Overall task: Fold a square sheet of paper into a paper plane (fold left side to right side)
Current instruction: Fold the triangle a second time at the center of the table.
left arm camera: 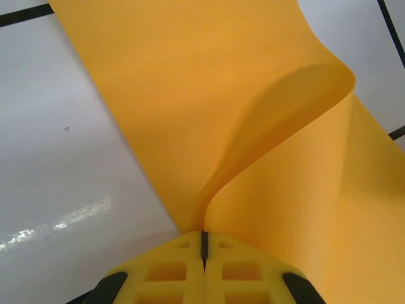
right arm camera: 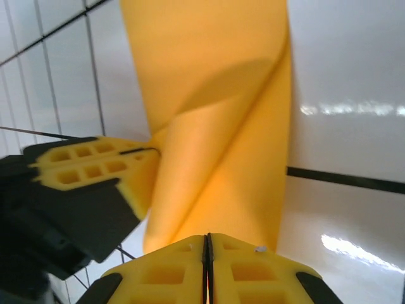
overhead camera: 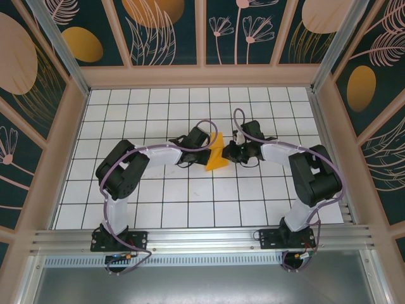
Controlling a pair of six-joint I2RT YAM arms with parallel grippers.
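The square sheet of paper is orange-yellow and lies on the tiles at the table's middle, between both grippers. In the left wrist view the sheet curls over in a loose bend, and one edge runs into my left gripper, which is shut on it. My right gripper is slightly open, with the sheet running down towards its jaws along a soft fold. The left gripper's fingers pinch the sheet's left edge there. From above, the left gripper and right gripper face each other. The paper plane is out of view.
The white gridded table is walled by beige frames with dark patterned panels. Both arms reach in from the near edge, their elbows raised to the left and right.
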